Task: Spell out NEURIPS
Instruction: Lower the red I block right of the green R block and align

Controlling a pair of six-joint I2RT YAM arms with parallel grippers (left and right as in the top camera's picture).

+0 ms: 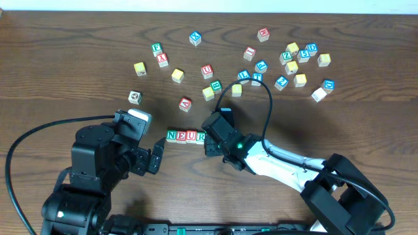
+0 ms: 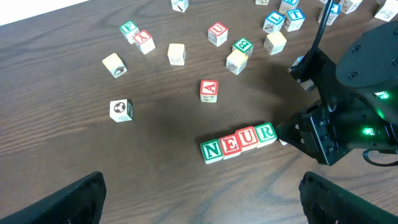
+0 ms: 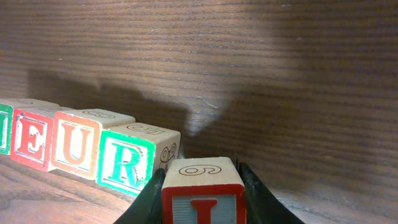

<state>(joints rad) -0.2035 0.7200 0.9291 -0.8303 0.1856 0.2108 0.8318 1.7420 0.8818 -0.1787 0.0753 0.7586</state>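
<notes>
Letter blocks N, E, U, R stand in a row [image 1: 185, 136] on the table, also seen in the left wrist view [image 2: 239, 142] and the right wrist view [image 3: 93, 149]. My right gripper [image 1: 210, 137] is just right of the R block [image 3: 134, 162], shut on a red-framed I block [image 3: 203, 193] held close to the R's right side. My left gripper [image 1: 153, 158] is open and empty, left of and nearer than the row; its fingers show at the bottom corners of the left wrist view [image 2: 199, 199].
Several loose letter blocks lie scattered across the far half of the table, including a red A block [image 1: 185, 103], a white block [image 1: 135, 97] and a cluster at the far right [image 1: 297, 62]. A black cable [image 1: 248, 85] arcs above the right arm.
</notes>
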